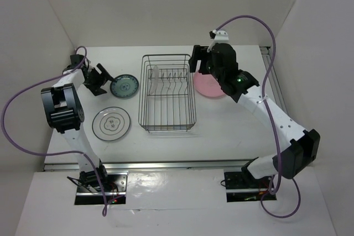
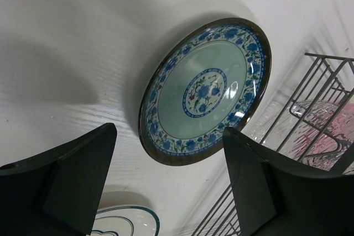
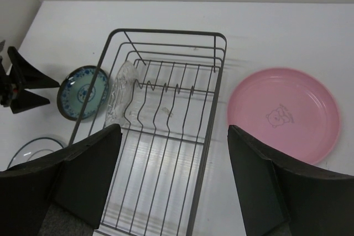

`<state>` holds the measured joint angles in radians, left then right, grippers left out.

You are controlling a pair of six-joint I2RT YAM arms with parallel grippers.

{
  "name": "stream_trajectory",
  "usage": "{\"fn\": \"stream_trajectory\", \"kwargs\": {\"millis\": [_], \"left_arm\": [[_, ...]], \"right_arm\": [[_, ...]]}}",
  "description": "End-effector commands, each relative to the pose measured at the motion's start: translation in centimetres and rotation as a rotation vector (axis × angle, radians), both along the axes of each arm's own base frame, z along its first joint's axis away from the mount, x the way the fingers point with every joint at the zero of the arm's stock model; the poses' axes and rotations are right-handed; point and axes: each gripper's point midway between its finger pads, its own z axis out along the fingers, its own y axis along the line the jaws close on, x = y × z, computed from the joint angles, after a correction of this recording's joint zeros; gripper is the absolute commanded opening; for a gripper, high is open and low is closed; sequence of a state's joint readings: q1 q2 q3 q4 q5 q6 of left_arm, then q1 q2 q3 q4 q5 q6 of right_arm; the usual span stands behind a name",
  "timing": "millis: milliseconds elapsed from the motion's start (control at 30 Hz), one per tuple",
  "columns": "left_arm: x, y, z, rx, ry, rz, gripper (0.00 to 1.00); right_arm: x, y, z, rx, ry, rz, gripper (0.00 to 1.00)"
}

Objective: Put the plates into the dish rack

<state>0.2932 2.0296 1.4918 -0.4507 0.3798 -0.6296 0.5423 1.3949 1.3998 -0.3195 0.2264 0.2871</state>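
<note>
The dark wire dish rack (image 1: 167,129) stands mid-table; it also shows in the right wrist view (image 3: 218,81). A small clear wavy-edged glass plate (image 1: 155,78) (image 3: 120,93) stands upright among its prongs at the far left. The teal-blue patterned plate (image 1: 124,86) (image 2: 207,89) lies flat left of the rack. The white plate with the dark ringed rim (image 1: 111,124) lies nearer. The pink plate (image 1: 209,89) (image 3: 285,114) lies flat right of the rack. My left gripper (image 1: 101,79) (image 2: 168,131) is open, empty, beside the teal plate. My right gripper (image 1: 197,63) (image 3: 174,131) is open, empty, above the rack's right edge.
White walls close in the table at the left, back and right. A metal rail (image 1: 271,64) runs along the right side. Purple cables (image 1: 249,19) loop off both arms.
</note>
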Motion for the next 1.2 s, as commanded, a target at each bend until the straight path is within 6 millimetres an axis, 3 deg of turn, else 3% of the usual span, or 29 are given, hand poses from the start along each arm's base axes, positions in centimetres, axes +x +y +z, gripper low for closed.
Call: {"fn": "stream_trajectory", "kwargs": {"millis": [0,133,267,367,433,567,767,1000,1167], "left_arm": [[0.7,-0.2,0.0,-0.009,-0.030,-0.006,0.91],[0.5,-0.5,-2.7,-0.041,0.020,-0.003,0.89],[0.9,-0.5,-2.6,-0.047,-0.001,-0.001,0.83],[0.8,-0.6,-2.9,-0.047,-0.001,-0.001,0.72],[0.9,-0.5,-3.2,-0.047,-0.002,-0.001,0.58],[0.6,-1.0,-3.9,-0.052,0.016,-0.009,0.50],[0.6,-1.5,-4.5,-0.054,0.010,-0.012,0.47],[0.1,-1.5,-6.2,-0.061,0.062,-0.006,0.00],[-0.1,-0.9,-6.5,-0.029,0.090,0.024,0.00]], "right_arm": [[-0.2,-0.1,3.2,0.066,-0.086,0.002,0.85],[-0.5,-0.5,4.1,0.084,-0.103,-0.011,0.85],[-1.1,-1.5,5.6,0.096,-0.139,-0.042,0.86],[-1.4,-1.7,5.6,0.106,-0.138,-0.044,0.86],[-1.7,-1.8,6.0,0.111,-0.147,-0.044,0.86],[-1.9,-1.9,6.0,0.112,-0.148,-0.044,0.86],[-2.1,-2.6,6.3,0.119,-0.155,-0.046,0.86],[-2.0,-3.2,6.5,0.139,-0.159,-0.041,0.86],[-2.1,-3.3,6.6,0.147,-0.164,-0.027,0.86]]}}
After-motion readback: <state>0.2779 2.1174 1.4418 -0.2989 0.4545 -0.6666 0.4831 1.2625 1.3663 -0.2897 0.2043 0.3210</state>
